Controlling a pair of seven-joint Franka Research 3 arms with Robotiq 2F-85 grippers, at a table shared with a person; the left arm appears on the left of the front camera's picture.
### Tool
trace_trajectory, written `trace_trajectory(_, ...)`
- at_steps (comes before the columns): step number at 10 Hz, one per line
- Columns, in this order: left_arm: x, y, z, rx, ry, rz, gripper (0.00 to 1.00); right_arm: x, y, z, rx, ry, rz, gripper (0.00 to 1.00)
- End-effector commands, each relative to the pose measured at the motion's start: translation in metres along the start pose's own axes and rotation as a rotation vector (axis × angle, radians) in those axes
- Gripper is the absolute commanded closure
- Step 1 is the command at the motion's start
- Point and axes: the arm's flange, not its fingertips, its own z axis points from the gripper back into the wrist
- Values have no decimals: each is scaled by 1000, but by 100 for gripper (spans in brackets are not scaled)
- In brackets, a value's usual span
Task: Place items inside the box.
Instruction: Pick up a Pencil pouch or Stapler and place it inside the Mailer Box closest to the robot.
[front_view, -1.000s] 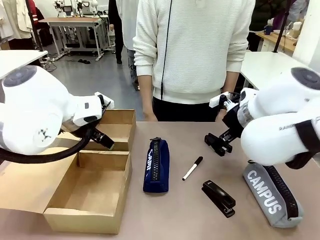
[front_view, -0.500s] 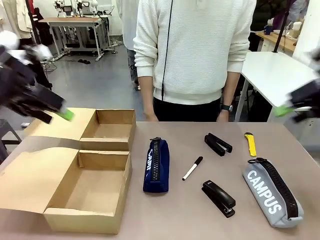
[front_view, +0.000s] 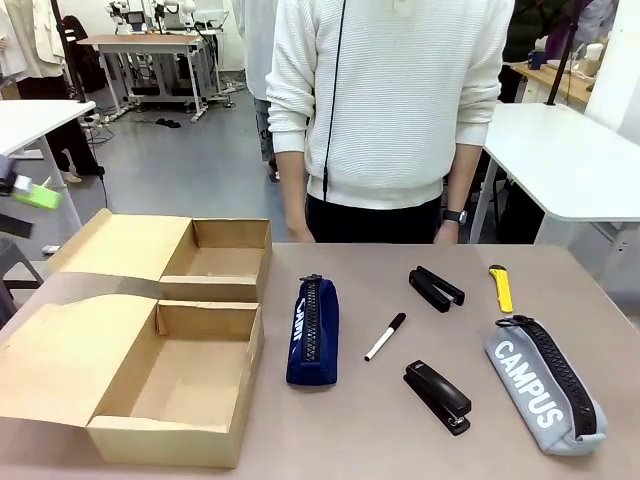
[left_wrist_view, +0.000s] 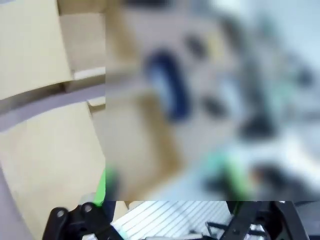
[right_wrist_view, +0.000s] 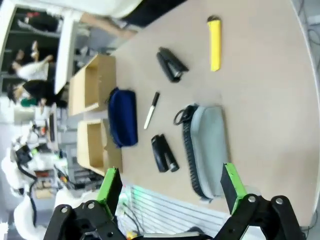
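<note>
Pale brown and uncrowded, the surface (front_view: 340, 432) carries everything the task needs, with a person in a white knitted sweater (front_view: 390, 100) standing at its far side; two shallow brown cardboard boxes lie one behind the other at the robot's left with their flap lids folded open, and both show bare cardboard floors, so by my reading no item is inside and the whole job is left to do; the navy blue zip pencil case (front_view: 312, 330) lies near the boxes' right walls, the slim white pen with black cap (front_view: 385, 337) just to its right, the black stapler (front_view: 437, 396) nearer the robot's edge, and the grey zip pencil case lettered "CAMPUS" (front_view: 545, 395) farthest right; a second black stapler (front_view: 436, 288) and a yellow utility knife (front_view: 500, 288) rest nearer the person; the right gripper (right_wrist_view: 170, 172) hangs high over the surface's right end, its green-padded fingers (right_wrist_view: 111, 185) spread wide with nothing between them; the left gripper (left_wrist_view: 167, 182) looks down on the boxes' open flaps through a badly smeared view, its green pads seemingly wide apart and empty; the navy case, closest to the boxes, looks the easiest first pick.
</note>
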Motion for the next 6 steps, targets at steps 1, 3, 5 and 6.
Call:
trace_trajectory(1, -6, 24, 21, -29, -48, 46, 0, 2, -17, 12, -11, -48, -36, 0)
trace_trajectory(3, -5, 16, 8, -308, 119, 0, 0, 8, 4, -6, 51, 64, -3, 0)
trace_trajectory(5, -37, 81, 70, -547, 36, 173, 0, 27, -47, 63, 384, 166, -201, 0)
trace_trajectory(6, -59, 111, 95, -666, -44, 224, 0, 29, -82, 92, 572, 233, -267, 0)
